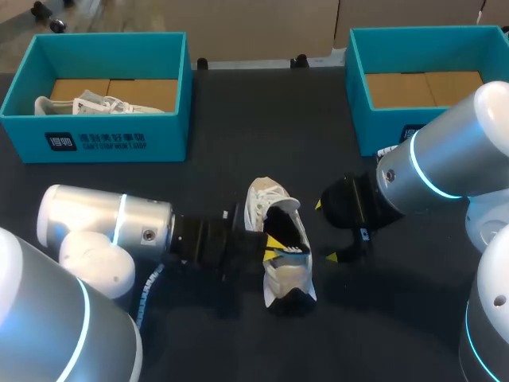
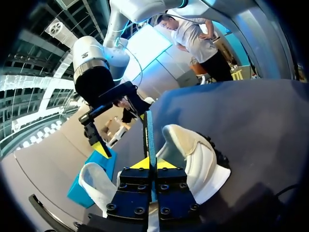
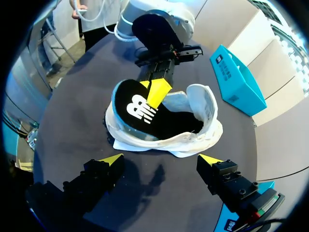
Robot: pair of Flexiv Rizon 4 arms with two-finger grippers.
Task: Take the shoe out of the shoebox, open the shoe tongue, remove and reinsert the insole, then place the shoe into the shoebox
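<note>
A white shoe [image 1: 280,274] lies on the dark table between my two grippers. Its black insole [image 1: 286,227], with a white logo [image 3: 140,108], sticks partly out of the shoe's opening [image 3: 166,126]. My left gripper [image 1: 274,245] is shut on the insole's raised edge [image 2: 149,137], and the yellow tips [image 2: 154,163] are pressed together on it. Right of the shoe, my right gripper [image 1: 326,232] stands open and apart from it. In the right wrist view its fingers [image 3: 112,160] are spread wide in front of the shoe's side, holding nothing.
A teal shoebox [image 1: 95,131] at the back left holds another white shoe [image 1: 87,104]. A second teal shoebox [image 1: 374,111] stands at the back right, with brown cardboard inside. My right arm's wrist covers that box's front corner.
</note>
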